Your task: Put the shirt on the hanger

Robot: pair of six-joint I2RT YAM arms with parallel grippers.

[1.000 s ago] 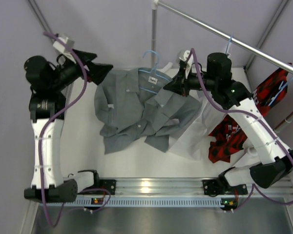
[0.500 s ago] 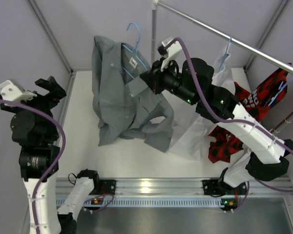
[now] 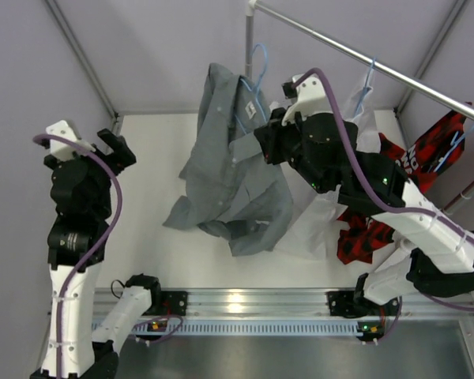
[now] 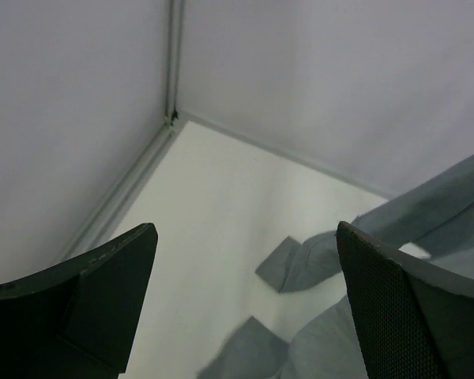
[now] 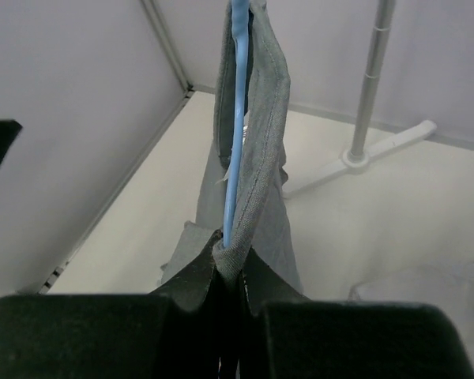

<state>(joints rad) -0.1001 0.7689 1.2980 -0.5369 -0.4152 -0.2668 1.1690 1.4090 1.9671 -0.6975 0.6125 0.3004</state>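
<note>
The grey shirt hangs lifted off the white table, draped over the light-blue hanger, whose hook points up near the rail's post. My right gripper is shut on the shirt and hanger together. In the right wrist view the blue hanger wire runs up between folds of the grey shirt, pinched at my right gripper. The shirt's lower part and a sleeve trail on the table. My left gripper is open and empty at the far left; its view shows the shirt's cuff between the open fingers.
A metal rail on a post crosses the back right. A white shirt and a red-and-black garment hang from it on the right. Grey walls enclose the table's left and back.
My right gripper has carried the shirt and hanger up toward the rail. My left arm, released from the shirt, has pulled back to the left side.
</note>
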